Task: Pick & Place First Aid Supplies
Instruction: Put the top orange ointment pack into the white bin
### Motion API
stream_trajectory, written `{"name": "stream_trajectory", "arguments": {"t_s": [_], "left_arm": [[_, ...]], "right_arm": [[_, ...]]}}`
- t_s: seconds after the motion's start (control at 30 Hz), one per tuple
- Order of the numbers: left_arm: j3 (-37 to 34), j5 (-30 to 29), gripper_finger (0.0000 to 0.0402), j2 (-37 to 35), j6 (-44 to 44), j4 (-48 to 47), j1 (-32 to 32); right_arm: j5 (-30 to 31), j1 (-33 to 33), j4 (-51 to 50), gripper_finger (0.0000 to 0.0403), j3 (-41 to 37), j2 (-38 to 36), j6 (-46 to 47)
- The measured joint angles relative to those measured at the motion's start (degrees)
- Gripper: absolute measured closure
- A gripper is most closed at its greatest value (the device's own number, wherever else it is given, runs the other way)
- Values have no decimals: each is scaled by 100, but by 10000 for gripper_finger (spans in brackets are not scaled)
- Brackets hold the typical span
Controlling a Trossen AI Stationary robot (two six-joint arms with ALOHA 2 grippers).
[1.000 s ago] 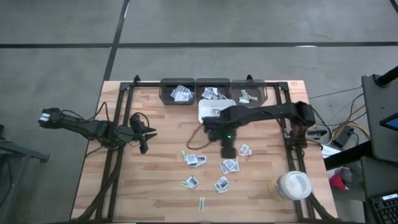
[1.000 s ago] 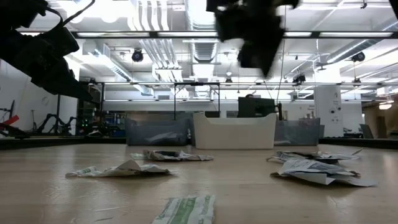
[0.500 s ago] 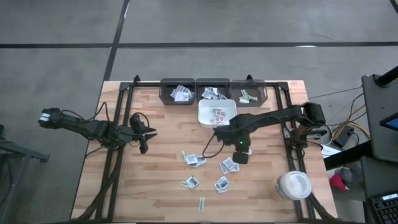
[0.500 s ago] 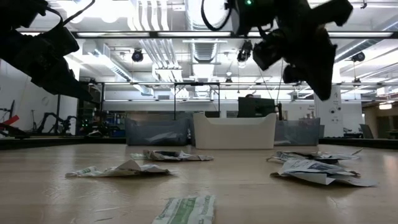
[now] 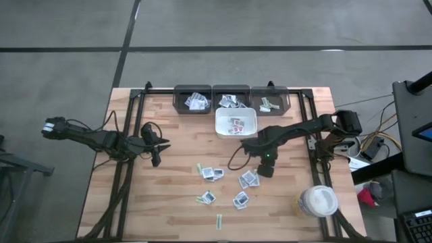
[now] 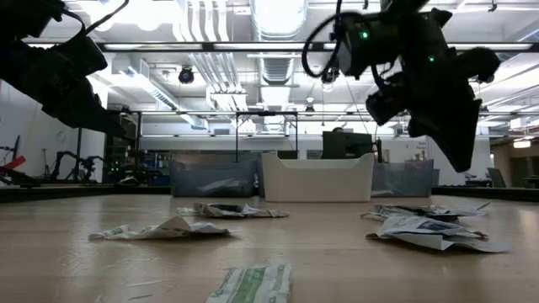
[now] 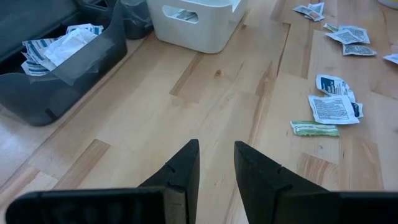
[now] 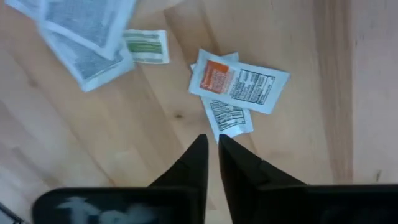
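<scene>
Several small flat first aid packets [image 5: 212, 173] and narrow pale strips [image 5: 219, 221] lie scattered on the wooden table's near middle. My right gripper [image 5: 266, 170] hangs fingers-down over the right side of this scatter, its tips [image 8: 212, 142] a narrow gap apart with nothing between them. Just below it lies a white packet with orange-red print [image 8: 239, 81], overlapping a second packet [image 8: 227, 118]. My left gripper [image 5: 158, 145] waits open at the table's left, well above the wood [image 7: 216, 152], holding nothing.
A white tray [image 5: 236, 121] holding a few packets stands behind the scatter. Three dark bins [image 5: 231, 100] with supplies line the far edge. A round white-lidded jar [image 5: 317, 201] stands at the near right. Black rails [image 5: 128, 135] run along both table sides.
My right gripper has come down from high near the white tray toward the table's right edge and now hangs low over the rightmost packets. Its wrist has rolled on the way. The packets have not moved.
</scene>
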Motion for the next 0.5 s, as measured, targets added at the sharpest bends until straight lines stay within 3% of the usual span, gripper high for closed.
{"name": "stream_trajectory", "arguments": {"t_s": [0.27,0.5], "left_arm": [[-1,0,307,0,0,20,0],[-2,-11,307,-1,0,28,0]], "right_arm": [[168,-71,165,296,-244,11,-17],[956,-73,677,276,-429,16,145]]}}
